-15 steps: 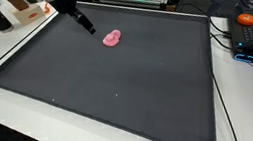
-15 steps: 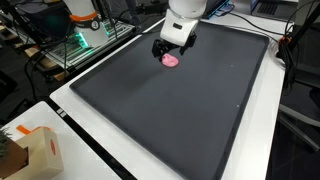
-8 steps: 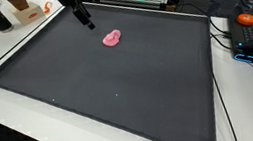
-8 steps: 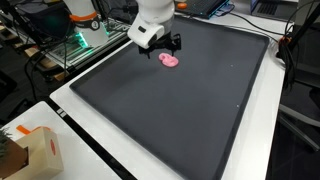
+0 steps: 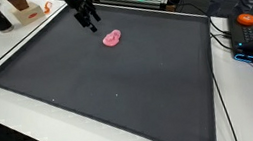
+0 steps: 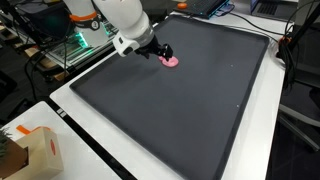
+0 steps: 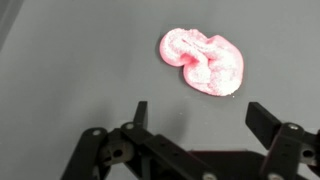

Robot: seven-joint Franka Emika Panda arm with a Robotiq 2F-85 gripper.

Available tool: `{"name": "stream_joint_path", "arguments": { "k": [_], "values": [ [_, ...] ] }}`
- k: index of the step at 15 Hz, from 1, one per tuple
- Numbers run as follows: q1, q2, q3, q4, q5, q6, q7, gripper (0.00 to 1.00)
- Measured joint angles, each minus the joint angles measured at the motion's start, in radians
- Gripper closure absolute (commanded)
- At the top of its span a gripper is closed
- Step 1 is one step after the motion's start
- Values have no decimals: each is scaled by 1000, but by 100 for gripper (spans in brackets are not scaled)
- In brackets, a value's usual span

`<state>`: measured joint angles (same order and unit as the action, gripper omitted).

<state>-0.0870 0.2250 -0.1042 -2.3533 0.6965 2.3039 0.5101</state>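
The crumpled pink dough [image 7: 205,62] lay on the black mat [image 5: 120,92], near its far edge. We held the hand [image 7: 200,112] just short of it, jaws spread wide and empty. We judged this the approach; a grasp would need centring over the dough, then lowering.

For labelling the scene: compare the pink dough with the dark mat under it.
The pink dough is small and crumpled into folds; the dark mat is large and lies flat. The dough is bright and fuzzy-looking; the mat is dull grey and smooth. Both are one plain colour.
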Motion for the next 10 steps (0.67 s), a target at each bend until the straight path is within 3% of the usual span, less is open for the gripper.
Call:
{"name": "stream_joint_path", "arguments": {
  "k": [5,10],
  "values": [
    [-4,0,1,-50,241,35,-22,0],
    [-3,0,1,-89,369,46,-67,0]
  ]
}}
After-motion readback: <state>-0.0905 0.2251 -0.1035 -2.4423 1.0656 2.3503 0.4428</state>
